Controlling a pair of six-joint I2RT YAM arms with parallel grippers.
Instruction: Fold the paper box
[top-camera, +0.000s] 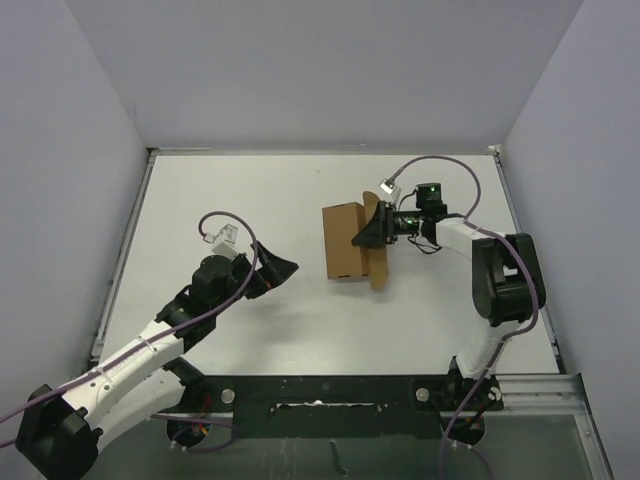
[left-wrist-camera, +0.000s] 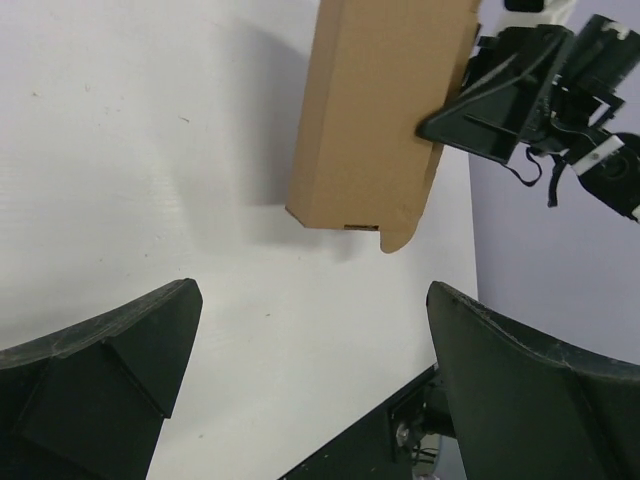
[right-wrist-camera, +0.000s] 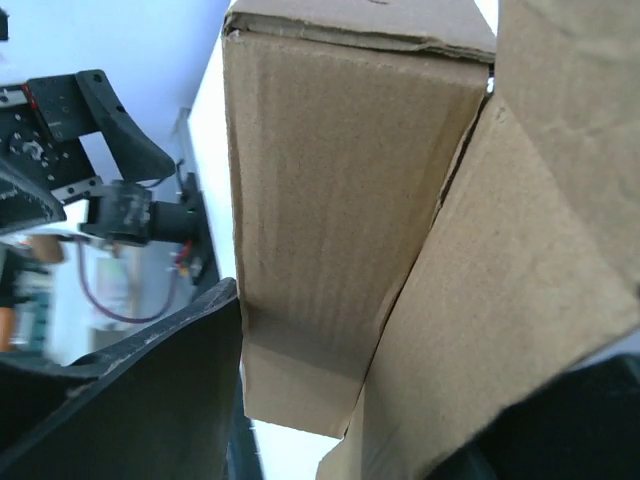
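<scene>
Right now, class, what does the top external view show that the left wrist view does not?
Top external only: the whole left arm and right arm, and the left hand apart from the paper box. Left wrist only: its open fingers close up. Both: the right hand against the box's side.

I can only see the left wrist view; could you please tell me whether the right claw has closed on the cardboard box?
Observer: Yes. The right wrist view shows the right claw half closed, with the paper box and its flap between the fingers.
Operator: How complete is the fold?
Observer: The top view shows that long flap jutting out along the box's right side, not tucked in.
Operator: And my left claw?
Observer: From above, the left claw hangs left of the box, apart from it, bare table between.
</scene>
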